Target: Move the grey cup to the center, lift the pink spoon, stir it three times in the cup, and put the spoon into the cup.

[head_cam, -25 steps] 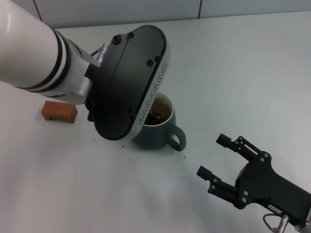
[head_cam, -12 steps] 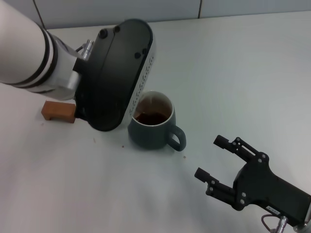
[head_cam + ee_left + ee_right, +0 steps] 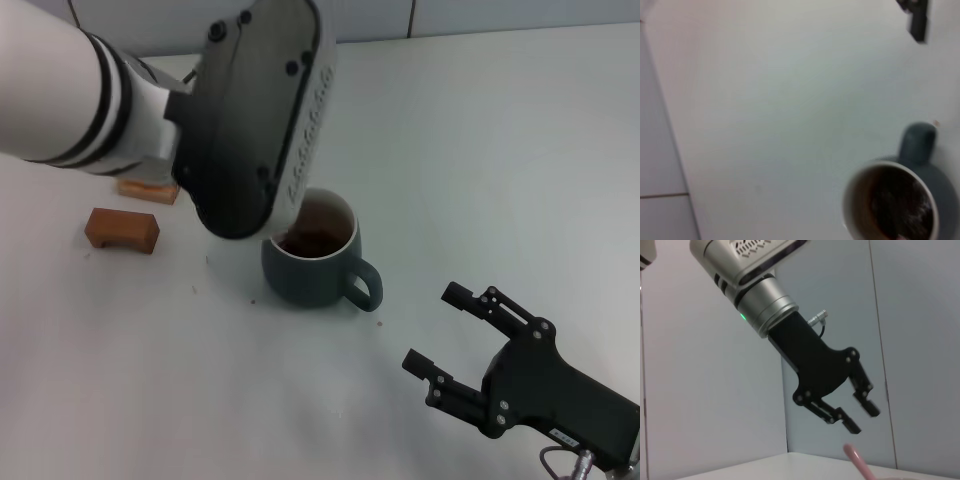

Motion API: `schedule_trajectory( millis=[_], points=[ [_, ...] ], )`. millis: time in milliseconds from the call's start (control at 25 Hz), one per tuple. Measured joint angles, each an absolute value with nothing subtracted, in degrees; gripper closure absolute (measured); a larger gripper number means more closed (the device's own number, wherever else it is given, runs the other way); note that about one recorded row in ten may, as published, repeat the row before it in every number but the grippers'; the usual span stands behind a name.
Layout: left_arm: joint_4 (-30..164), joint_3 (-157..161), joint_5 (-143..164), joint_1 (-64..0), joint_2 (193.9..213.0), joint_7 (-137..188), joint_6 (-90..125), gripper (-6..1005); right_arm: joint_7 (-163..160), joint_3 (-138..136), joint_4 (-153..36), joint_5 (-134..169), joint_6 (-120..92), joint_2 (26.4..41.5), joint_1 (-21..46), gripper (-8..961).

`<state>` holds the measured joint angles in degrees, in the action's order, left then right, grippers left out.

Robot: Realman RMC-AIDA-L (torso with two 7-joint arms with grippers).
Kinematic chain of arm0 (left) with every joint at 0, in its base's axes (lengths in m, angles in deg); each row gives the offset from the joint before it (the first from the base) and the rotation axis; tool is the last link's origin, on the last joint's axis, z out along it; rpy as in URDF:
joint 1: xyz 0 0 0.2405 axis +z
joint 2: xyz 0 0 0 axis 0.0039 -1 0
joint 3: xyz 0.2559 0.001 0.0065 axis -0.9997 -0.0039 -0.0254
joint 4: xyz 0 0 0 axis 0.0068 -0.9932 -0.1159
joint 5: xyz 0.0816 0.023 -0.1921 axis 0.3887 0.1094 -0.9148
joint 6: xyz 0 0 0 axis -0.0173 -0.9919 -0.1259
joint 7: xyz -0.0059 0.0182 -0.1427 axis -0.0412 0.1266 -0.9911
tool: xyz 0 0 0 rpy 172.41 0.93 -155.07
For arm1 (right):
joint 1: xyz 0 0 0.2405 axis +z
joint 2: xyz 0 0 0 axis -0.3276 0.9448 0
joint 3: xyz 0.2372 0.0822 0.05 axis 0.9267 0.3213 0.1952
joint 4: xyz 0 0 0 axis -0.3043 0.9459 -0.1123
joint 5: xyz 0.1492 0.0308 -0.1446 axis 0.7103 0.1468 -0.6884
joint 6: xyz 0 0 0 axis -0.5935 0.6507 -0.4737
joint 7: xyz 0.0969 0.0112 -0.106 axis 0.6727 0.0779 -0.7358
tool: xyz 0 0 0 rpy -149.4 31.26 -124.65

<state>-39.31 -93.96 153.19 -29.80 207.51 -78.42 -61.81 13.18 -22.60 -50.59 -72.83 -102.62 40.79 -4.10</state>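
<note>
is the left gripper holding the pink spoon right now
No: in the right wrist view the left gripper hangs nearly closed but empty, with the pink spoon below its fingertips, clear of them.

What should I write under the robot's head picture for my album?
Left arm above the grey cup; open right gripper waits nearby.

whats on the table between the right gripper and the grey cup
Nothing: in the head view the stretch of white table between the open right gripper and the grey cup is bare. The cup's handle points toward that gripper.
</note>
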Motion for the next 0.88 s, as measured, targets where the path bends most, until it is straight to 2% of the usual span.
schedule_trajectory(
  millis=[240,360,520,640,880],
  points=[
    [-38.50,-86.39,137.33,-24.71,207.11,-74.02,-54.35,641,13.18,-22.60,-50.53,-72.83,-102.65,40.68,-4.09,149],
    [-36.81,-80.97,124.40,-20.74,207.10,-68.52,-50.45,498,13.18,-22.51,-50.70,-72.83,-102.71,40.65,-4.09,150],
    [-29.12,-70.42,98.24,-16.00,207.06,-57.08,-47.38,327,13.18,-22.31,-51.02,-72.83,-102.83,40.61,-3.73,150],
    [-17.08,-60.68,81.05,-15.38,206.77,-50.84,-50.48,215,13.18,-22.32,-51.06,-72.83,-103.01,40.56,-3.40,150],
    [0.75,-48.55,76.84,-16.96,206.64,-44.12,-57.46,215,13.18,-22.12,-51.53,-72.82,-103.67,40.44,-3.23,150]
  ],
)
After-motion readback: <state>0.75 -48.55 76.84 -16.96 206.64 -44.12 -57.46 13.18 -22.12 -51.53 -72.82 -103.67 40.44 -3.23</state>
